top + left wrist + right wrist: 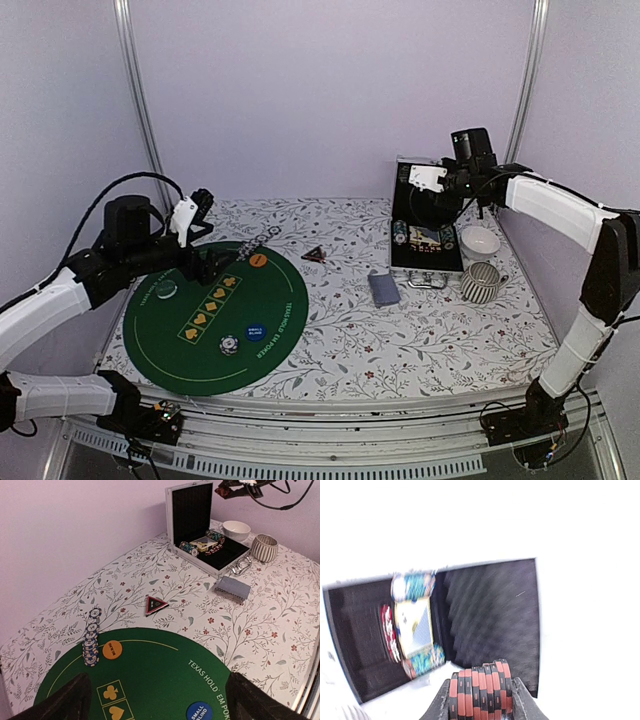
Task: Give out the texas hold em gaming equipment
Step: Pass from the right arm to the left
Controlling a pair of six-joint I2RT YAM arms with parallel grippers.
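Note:
My right gripper [481,696] is shut on a row of red-and-black poker chips [480,690] and holds it above the open case [425,250]. From above it hangs over the case [440,200]. More chips and a card pack lie in the case [415,625]. My left gripper [159,700] is open and empty above the green felt mat [150,675]. On the mat lie a row of blue-white chips [91,640], an orange disc [112,649] and a blue disc [199,712]. The triangular marker [155,604] and the grey-blue card deck [232,587] lie on the floral cloth.
A white bowl [480,241] and a ribbed cup [481,283] stand right of the case. A small chip stack [229,345] sits near the mat's front edge. The case lid stands upright at the back [189,510].

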